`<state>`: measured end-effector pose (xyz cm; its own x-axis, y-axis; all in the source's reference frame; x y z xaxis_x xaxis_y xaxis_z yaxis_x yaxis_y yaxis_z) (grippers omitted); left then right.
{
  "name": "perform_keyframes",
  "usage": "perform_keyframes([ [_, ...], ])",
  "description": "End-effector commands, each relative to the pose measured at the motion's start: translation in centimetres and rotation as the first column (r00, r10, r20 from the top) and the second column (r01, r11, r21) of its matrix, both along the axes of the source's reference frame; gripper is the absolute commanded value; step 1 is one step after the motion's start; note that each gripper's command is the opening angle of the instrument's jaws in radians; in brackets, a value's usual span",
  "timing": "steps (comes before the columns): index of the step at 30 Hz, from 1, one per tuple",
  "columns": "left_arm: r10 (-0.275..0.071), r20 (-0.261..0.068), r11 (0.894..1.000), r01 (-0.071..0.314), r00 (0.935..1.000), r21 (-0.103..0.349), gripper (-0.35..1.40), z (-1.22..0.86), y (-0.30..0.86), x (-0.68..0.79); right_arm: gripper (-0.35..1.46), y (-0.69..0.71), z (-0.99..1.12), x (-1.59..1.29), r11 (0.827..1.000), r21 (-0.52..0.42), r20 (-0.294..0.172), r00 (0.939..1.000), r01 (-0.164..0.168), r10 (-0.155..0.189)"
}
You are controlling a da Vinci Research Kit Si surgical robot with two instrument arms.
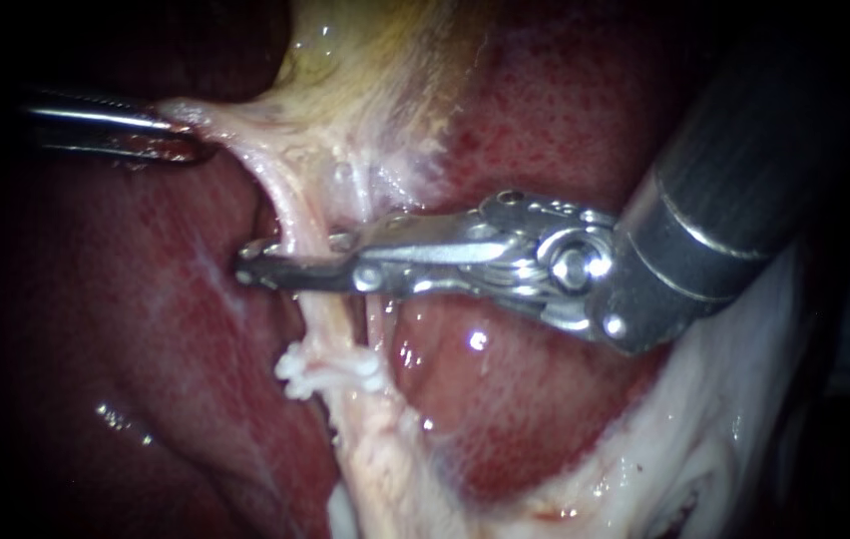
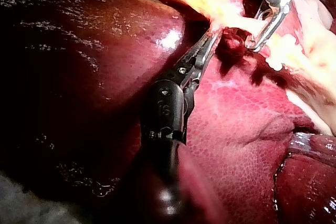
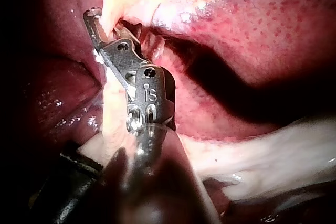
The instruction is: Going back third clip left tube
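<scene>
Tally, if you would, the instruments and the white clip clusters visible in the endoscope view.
Instruments: 2, the left instrument and the right instrument.
White clip clusters: 1; its single clips cannot be told apart.
Total: 3.

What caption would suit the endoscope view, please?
Left instrument grips pale tissue; right instrument reaches across the tube above the clips.

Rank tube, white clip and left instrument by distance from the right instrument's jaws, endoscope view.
1. Tube, crossing the open jaws of the right instrument.
2. White clip, below, on the tube.
3. Left instrument, upper left, shut on pale tissue.
</scene>
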<state>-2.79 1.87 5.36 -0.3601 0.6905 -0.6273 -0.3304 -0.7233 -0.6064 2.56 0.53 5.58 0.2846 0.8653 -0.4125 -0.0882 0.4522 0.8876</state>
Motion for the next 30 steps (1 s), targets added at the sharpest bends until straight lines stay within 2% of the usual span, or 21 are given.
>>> perform_keyframes([
  [1, 0.000, 0.000, 1.000, 0.000, 1.0000, 0.000, -0.35, 0.00, 0.00, 0.00, -0.07, -0.02, 0.04, 0.02, 1.000, 0.000, -0.004, 1.0000, 0.005, -0.005],
  [2, 0.000, 0.000, 1.000, 0.000, 1.0000, 0.000, -0.35, 0.00, 0.00, 0.00, 0.14, -0.03, 0.08, 0.04, 0.999, -0.030, -0.010, 0.9999, 0.012, -0.012],
  [5, 0.000, 0.000, 1.000, 0.000, 1.0000, 0.000, -0.35, 0.00, 0.00, 0.00, 0.38, -0.06, 0.21, 0.09, 0.997, -0.077, -0.015, 0.9996, 0.021, -0.022],
  [8, 0.001, 0.000, 1.000, -0.001, 1.0000, 0.000, -0.35, 0.00, 0.00, 0.01, 0.44, -0.09, 0.35, 0.09, 0.994, -0.108, -0.014, 0.9996, 0.022, -0.023],
  [12, -0.002, 0.000, 1.000, 0.002, 1.0000, 0.005, -0.35, 0.01, 0.01, 0.03, 0.49, -0.10, 0.51, 0.02, 0.986, -0.163, 0.022, 0.9995, 0.024, -0.021],
  [14, -0.002, 0.001, 1.000, 0.002, 1.0000, 0.006, -0.35, 0.02, 0.01, 0.03, 0.50, -0.10, 0.53, -0.04, 0.980, -0.194, 0.036, 0.9990, 0.034, -0.028],
  [17, -0.001, 0.001, 1.000, 0.001, 1.0000, 0.005, -0.35, 0.02, 0.02, 0.04, 0.50, -0.12, 0.48, -0.20, 0.967, -0.247, 0.022, 0.9984, 0.055, -0.051],
  [20, -0.001, 0.001, 1.000, 0.001, 1.0000, 0.005, -0.35, 0.02, 0.01, 0.05, 0.50, -0.15, 0.34, -0.41, 0.948, -0.310, 0.009, 0.9972, 0.073, -0.074],
  [23, -0.001, 0.001, 1.000, 0.001, 1.0000, 0.006, -0.35, 0.02, 0.02, 0.05, 0.50, -0.15, 0.14, -0.65, 0.916, -0.389, -0.007, 0.9944, 0.094, -0.105],
  [27, 0.000, 0.001, 1.000, 0.000, 1.0000, 0.006, -0.35, 0.02, 0.02, 0.06, 0.50, -0.14, -0.08, -0.99, 0.867, -0.487, -0.001, 0.9929, 0.104, -0.119],
  [28, -0.001, 0.001, 1.000, 0.001, 1.0000, 0.006, -0.35, 0.02, 0.02, 0.06, 0.50, -0.13, -0.13, -1.09, 0.850, -0.516, 0.000, 0.9923, 0.106, -0.124],
  [30, 0.000, 0.001, 1.000, 0.000, 1.0000, 0.006, -0.35, 0.03, 0.02, 0.06, 0.50, -0.11, -0.18, -1.24, 0.835, -0.539, 0.010, 0.9919, 0.112, -0.127],
])
